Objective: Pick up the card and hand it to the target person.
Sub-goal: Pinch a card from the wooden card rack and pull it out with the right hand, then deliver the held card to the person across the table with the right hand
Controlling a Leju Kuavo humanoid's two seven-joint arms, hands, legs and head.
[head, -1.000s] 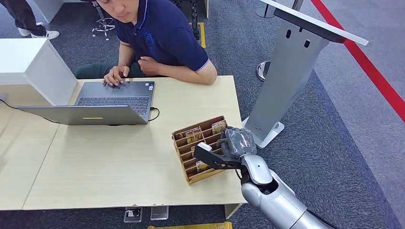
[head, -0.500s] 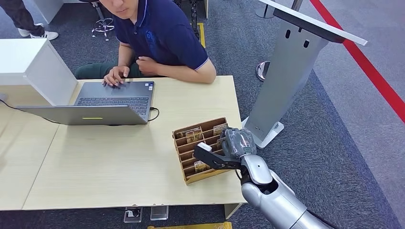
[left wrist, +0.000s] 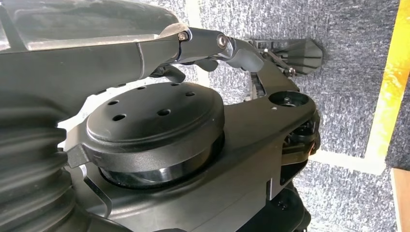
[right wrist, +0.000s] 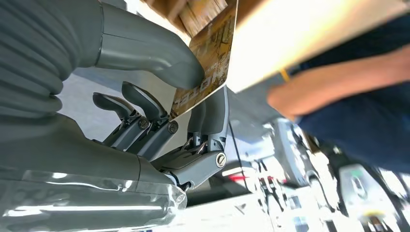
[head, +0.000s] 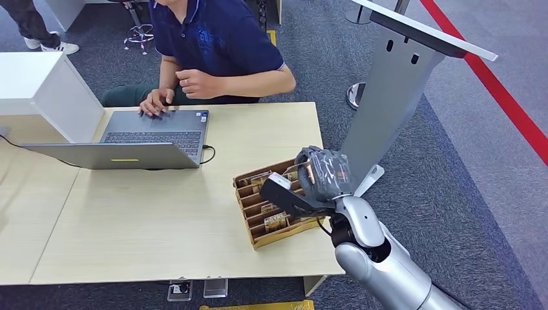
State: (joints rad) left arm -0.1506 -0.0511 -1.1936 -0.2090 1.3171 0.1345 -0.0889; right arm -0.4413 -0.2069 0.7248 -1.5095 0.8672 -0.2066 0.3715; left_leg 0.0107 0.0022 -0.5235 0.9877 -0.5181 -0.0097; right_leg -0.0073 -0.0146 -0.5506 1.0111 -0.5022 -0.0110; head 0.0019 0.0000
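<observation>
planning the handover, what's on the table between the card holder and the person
Bare tabletop in the head view; the laptop sits off to the side. The right hand holds the card above the holder.

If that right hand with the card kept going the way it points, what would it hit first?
Probably the laptop. The right hand, pinching the card, points left across the wooden card holder. Height is unclear; it might pass above.
</observation>
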